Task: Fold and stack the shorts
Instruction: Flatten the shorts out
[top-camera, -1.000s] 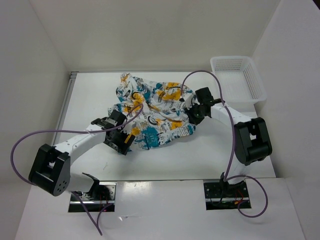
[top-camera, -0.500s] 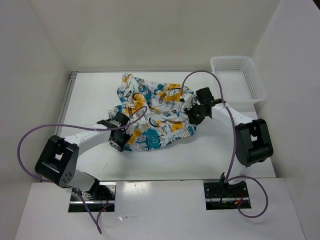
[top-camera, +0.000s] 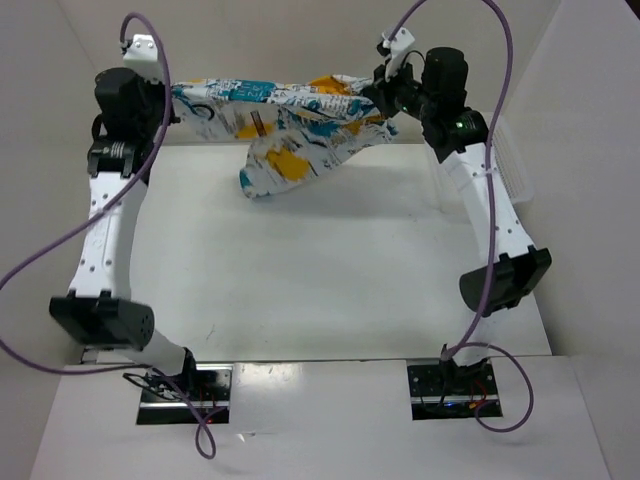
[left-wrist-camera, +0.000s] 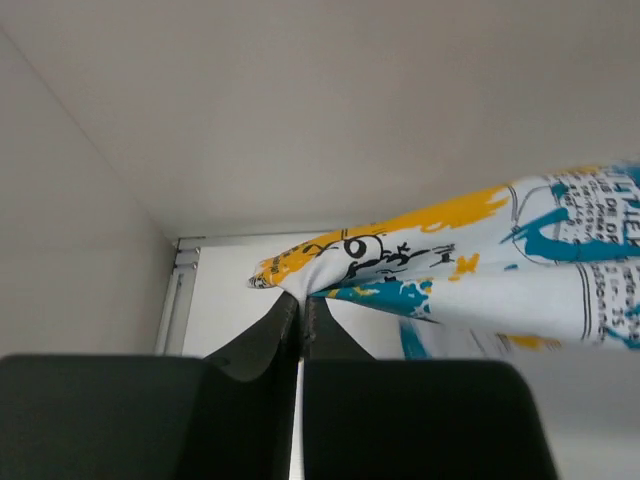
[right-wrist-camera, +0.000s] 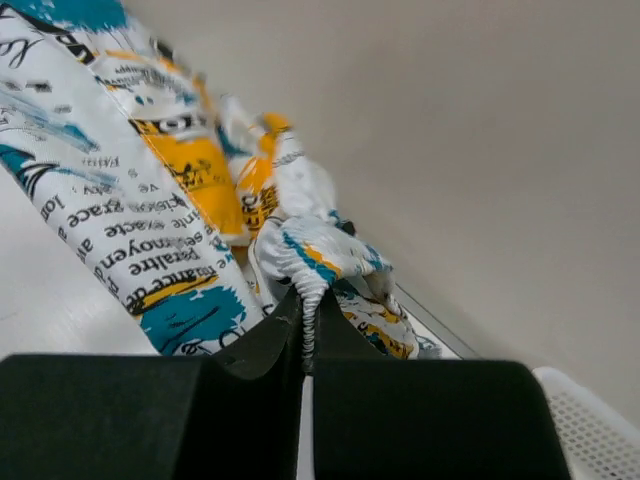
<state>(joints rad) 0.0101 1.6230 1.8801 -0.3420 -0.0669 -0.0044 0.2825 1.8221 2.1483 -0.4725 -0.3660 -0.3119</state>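
Pinching opposite ends of the shorts (top-camera: 285, 112), the left tool (top-camera: 170, 94) and right tool (top-camera: 380, 94) are holding them stretched high above the tabletop (top-camera: 300, 280); lowering both evenly, taut, is looking wisest.

White shorts (top-camera: 300, 128) printed teal, orange-yellow and black, white mesh basket (right-wrist-camera: 592, 425)

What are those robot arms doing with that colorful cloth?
The robot is holding a pair of shorts up in the air. The left gripper pinches one end and the right gripper the other, jaws shut. The shorts hang stretched above the table, not folded yet.
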